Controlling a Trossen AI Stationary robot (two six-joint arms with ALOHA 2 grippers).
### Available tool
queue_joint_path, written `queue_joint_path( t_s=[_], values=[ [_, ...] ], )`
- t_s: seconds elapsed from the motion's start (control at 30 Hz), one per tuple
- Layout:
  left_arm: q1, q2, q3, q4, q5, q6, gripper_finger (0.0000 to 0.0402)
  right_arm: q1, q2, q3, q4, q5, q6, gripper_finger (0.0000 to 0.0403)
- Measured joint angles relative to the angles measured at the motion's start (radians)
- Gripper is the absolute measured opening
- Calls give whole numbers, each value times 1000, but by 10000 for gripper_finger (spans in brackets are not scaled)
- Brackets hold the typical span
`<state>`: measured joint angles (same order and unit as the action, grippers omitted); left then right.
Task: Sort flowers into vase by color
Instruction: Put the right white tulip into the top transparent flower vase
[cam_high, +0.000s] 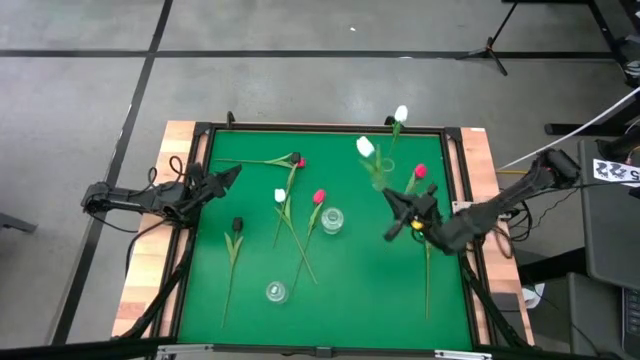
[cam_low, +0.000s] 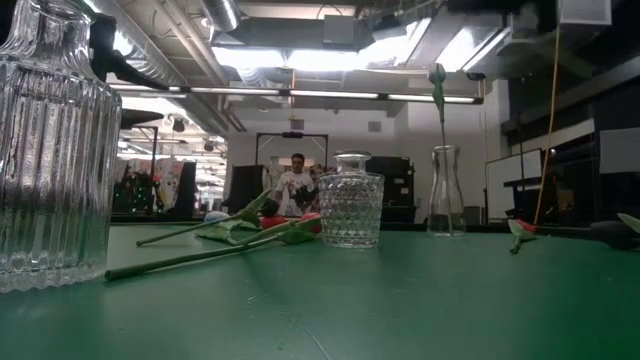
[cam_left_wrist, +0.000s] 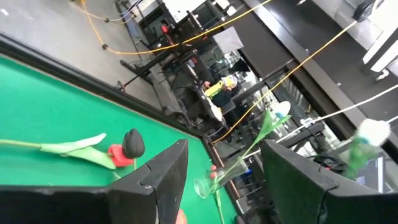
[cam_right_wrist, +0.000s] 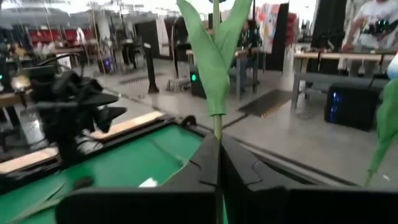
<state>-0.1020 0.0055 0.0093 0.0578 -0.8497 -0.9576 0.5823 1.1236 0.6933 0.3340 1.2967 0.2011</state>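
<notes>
Over the mat's right side, the right gripper (cam_high: 404, 212) clamps a tulip stem (cam_right_wrist: 217, 127); left gripper (cam_high: 226, 176) (far-left corner) gapes.

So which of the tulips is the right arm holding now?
A white tulip: the right gripper has its fingers shut on that stem. The pink-red ones lie loose on the green mat.

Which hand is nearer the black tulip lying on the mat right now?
Left. The left hand hangs above-left of the black tulip; the right hand is far across the mat, gripping a white tulip.
</notes>
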Motion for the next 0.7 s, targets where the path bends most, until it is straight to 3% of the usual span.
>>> queue_joint_path(
  t_s=[0.13,0.23,0.33,0.5,0.7],
  values=[
    [0,0,0,0,0,-6,200,110,13,163,-429,40,255,0],
    [0,0,0,0,0,-6,200,182,47,248,-623,19,318,0],
    [0,0,0,-1,0,-6,200,232,88,297,-727,42,357,0],
    [0,0,0,-1,0,-10,200,246,116,315,-808,225,469,0],
    [0,0,0,-1,1,-5,200,84,186,311,-792,233,446,0]
  ],
)
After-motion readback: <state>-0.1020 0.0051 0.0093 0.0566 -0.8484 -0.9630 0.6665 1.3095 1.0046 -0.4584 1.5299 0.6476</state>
